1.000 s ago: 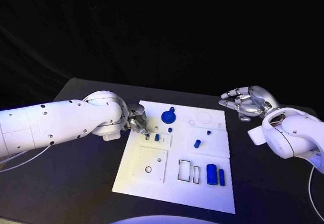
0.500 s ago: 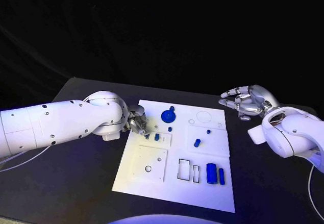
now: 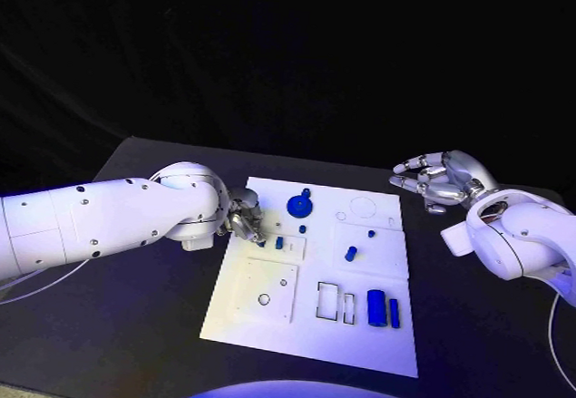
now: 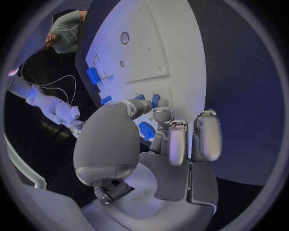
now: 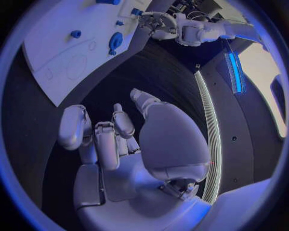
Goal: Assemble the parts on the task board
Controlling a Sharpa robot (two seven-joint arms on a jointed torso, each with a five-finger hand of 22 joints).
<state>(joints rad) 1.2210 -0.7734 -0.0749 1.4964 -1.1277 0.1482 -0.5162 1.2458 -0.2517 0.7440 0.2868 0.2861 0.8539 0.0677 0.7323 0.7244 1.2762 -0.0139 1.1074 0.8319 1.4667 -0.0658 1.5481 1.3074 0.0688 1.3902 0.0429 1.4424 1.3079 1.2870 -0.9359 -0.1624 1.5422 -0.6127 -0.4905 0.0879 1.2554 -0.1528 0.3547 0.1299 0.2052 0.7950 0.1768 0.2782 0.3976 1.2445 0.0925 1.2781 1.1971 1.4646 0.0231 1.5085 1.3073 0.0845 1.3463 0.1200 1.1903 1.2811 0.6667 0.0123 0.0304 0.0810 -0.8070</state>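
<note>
At the board's (image 3: 312, 282) nine o'clock edge, the left hand (image 3: 245, 220) pinches near a small peg (image 3: 279, 244); whether it grasps one, I cannot tell. The right hand (image 3: 433, 182) hovers at two o'clock, released. A nudge could tip the peg. I count eight blue parts (image 3: 299, 205), one board, on the counter (image 3: 124, 316).

Left arm (image 3: 90, 223): glossy white rounded plastic shell w/ small dark screw dots and panel seams; thin white cable hangs beneath it. Left hand (image 3: 245, 218): silver metal fingers, dark joints. Right arm (image 3: 534, 246): same white shell, dark screws, thin white cable at its side. Right hand (image 3: 436, 181): silver segmented fingers, smooth grey pads, per wrist view.
</note>
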